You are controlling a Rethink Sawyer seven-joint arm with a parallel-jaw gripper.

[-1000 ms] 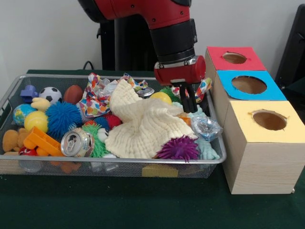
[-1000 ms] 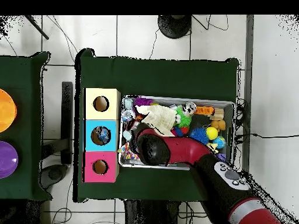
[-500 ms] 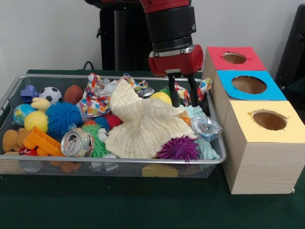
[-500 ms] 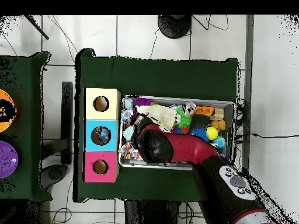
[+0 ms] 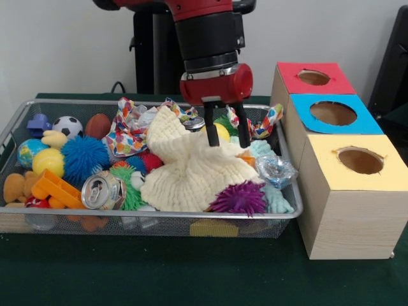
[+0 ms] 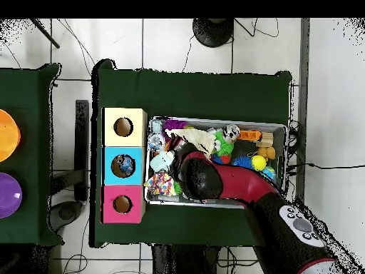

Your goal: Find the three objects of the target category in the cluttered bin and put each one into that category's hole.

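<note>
My gripper (image 5: 227, 142) is open above the middle-right of the wire bin (image 5: 19, 118). Its two black fingers (image 5: 210, 134) hang just over the cream knitted cloth (image 5: 191, 169), with a yellow ball (image 5: 218, 130) showing between and behind them; nothing is held. Right of the bin stand three boxes with round holes: red (image 5: 313, 78), blue (image 5: 333, 113) and yellow (image 5: 360, 159). In the overhead view the red arm (image 6: 203, 180) covers the gripper, and something bluish lies inside the blue box's hole (image 6: 122, 165).
The bin holds a purple spiky ball (image 5: 239, 199), a crushed can (image 5: 102, 190), a blue spiky ball (image 5: 83, 158), a soccer ball (image 5: 67, 125), a brown football (image 5: 97, 125), a patterned cloth (image 5: 131, 127), crumpled foil (image 5: 275, 171) and an orange toy (image 5: 56, 189).
The gripper has moved left in the front view, from the bin's right end towards the cream cloth. Its fingers have spread apart.
</note>
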